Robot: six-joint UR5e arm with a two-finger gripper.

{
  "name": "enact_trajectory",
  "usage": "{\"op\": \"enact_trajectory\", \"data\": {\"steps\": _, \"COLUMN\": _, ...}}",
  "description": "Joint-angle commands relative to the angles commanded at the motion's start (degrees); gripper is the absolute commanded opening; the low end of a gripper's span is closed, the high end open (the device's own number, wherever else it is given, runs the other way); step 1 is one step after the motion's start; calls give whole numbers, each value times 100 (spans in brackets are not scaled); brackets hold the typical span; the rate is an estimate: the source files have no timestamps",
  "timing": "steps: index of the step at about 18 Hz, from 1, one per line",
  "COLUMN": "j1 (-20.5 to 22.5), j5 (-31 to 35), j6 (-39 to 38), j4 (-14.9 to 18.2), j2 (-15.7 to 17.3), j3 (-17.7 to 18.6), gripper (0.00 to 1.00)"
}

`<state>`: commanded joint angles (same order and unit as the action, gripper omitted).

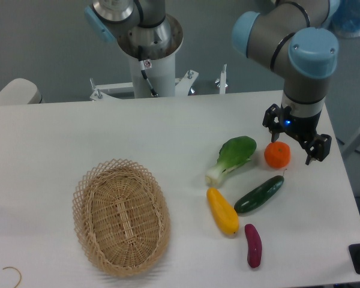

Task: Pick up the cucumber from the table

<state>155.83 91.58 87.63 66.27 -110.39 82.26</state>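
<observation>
Single view: one cucumber [259, 195] lying diagonally on the white counter [78, 138], right side, between one yellow vegetable [222, 211] and one orange [277, 155]. One bok choy [231, 158], one purple sweet potato [253, 245], one wicker basket [120, 216]. Hand [296, 146] above orange; open and empty.

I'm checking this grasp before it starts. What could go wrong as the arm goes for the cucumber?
The gripper hangs open right beside the orange, so a descent could knock it rolling. The cucumber lies diagonally with the yellow vegetable close to its lower end; a grasp there might nudge that neighbour. Its glossy, rounded skin could also slip between the fingers.
</observation>
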Motion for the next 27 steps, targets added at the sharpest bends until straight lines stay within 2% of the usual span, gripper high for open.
{"op": "enact_trajectory", "data": {"steps": 5, "j1": -9, "j5": -131, "j6": -87, "j4": -26, "j2": -35, "j3": -18, "gripper": 100}}
{"op": "enact_trajectory", "data": {"steps": 11, "j1": -228, "j5": -141, "j6": -842, "j4": -167, "j2": -246, "j3": 9, "gripper": 100}}
{"op": "enact_trajectory", "data": {"steps": 16, "j1": -422, "j5": -106, "j6": -1143, "j4": -474, "j2": -430, "j3": 132, "gripper": 100}}
{"op": "enact_trajectory", "data": {"steps": 20, "j1": -439, "j5": -70, "j6": -1072, "j4": -1097, "j2": -624, "j3": 360, "gripper": 100}}
{"op": "enact_trajectory", "data": {"steps": 25, "j1": -422, "j5": -62, "j6": -1046, "j4": -1555, "j2": -1142, "j3": 325, "gripper": 100}}
{"op": "enact_trajectory", "data": {"steps": 27, "j1": -413, "j5": -53, "j6": -1081, "j4": -1634, "j2": -1239, "j3": 334, "gripper": 100}}
